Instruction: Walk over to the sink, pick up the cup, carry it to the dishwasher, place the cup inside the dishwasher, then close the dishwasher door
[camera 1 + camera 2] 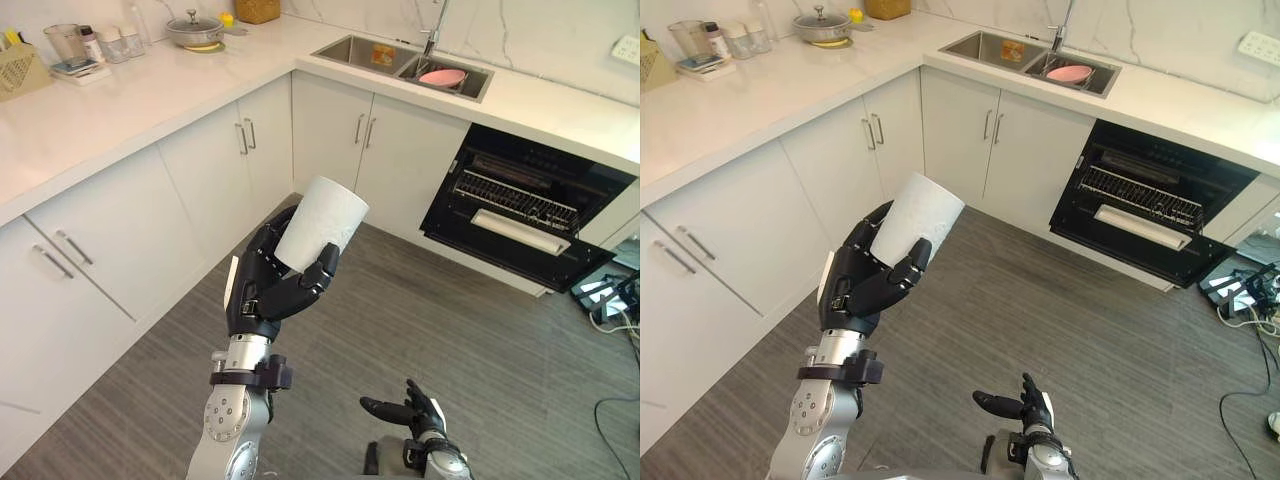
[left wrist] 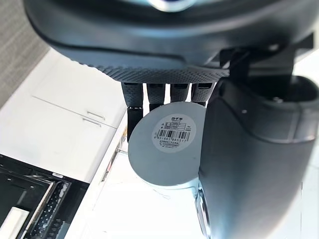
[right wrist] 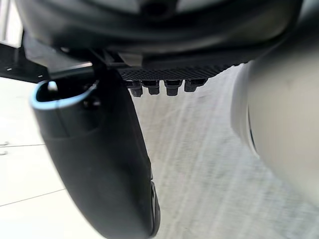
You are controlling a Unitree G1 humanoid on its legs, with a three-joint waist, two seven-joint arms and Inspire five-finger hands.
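Note:
My left hand (image 1: 272, 290) is raised over the grey floor, its fingers and thumb curled round a white cup (image 1: 322, 224) that tilts up and to the right. The left wrist view shows the cup's round base (image 2: 167, 147) with a barcode sticker between my fingers (image 2: 158, 94) and thumb. The dishwasher (image 1: 527, 208) stands open under the counter at the right, its dark door (image 1: 520, 252) folded down and a rack inside. My right hand (image 1: 415, 410) hangs low at the bottom edge, fingers straight, holding nothing. The sink (image 1: 400, 62) lies in the back counter.
A pink dish (image 1: 441, 77) lies in the sink's right basin. White cabinets (image 1: 205, 190) run along the left and back. A pot (image 1: 194, 30), jars and a basket (image 1: 20, 68) stand on the left counter. Loose items (image 1: 608, 292) lie on the floor at far right.

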